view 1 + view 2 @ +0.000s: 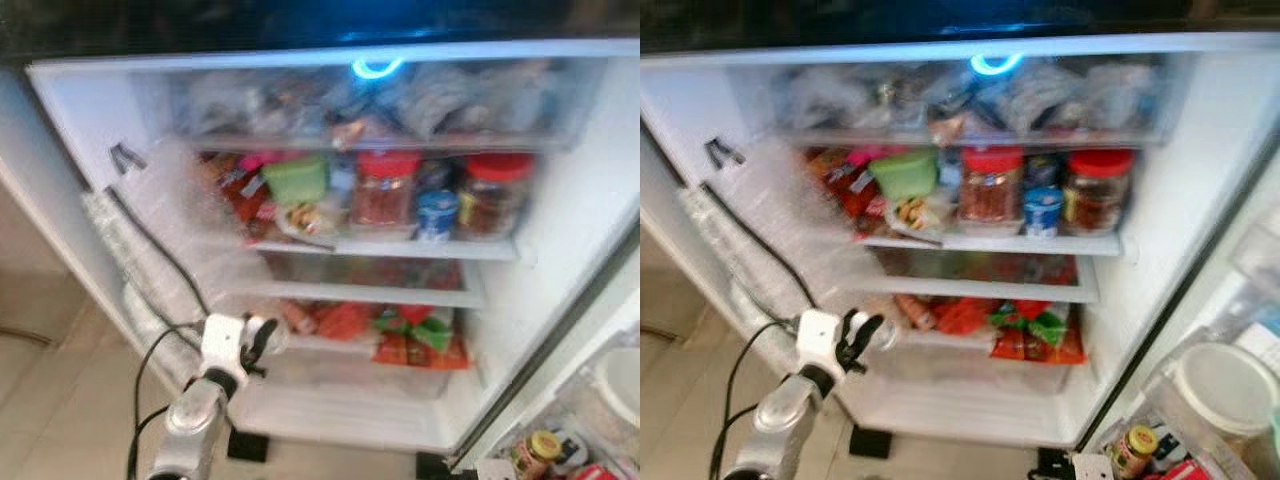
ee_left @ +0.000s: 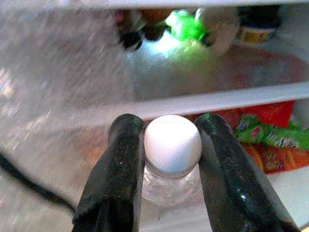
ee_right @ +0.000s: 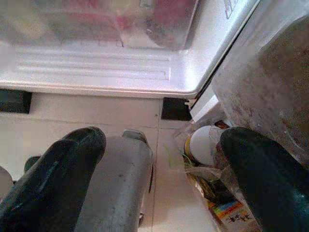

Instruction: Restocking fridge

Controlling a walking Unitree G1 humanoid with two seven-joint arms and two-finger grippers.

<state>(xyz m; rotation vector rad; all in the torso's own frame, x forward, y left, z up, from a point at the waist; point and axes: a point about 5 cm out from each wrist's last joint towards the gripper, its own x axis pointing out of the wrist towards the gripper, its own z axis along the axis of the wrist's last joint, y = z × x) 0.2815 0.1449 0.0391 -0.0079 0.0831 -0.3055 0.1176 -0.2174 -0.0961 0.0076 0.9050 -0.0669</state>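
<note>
My left gripper reaches into the lower left of the open fridge, level with the shelf of red and green packets. The left wrist view shows it shut on a clear bottle's white cap, one black finger on each side. The bottle's clear body hangs below the cap. My right gripper is open with nothing between its fingers, low over the tiled floor by the fridge's bottom edge.
The middle shelf holds two red-lidded jars, a green tub and a blue can. A clear drawer sits at the bottom. The fridge door stands open at the right, holding jars. A black cable loops by my left arm.
</note>
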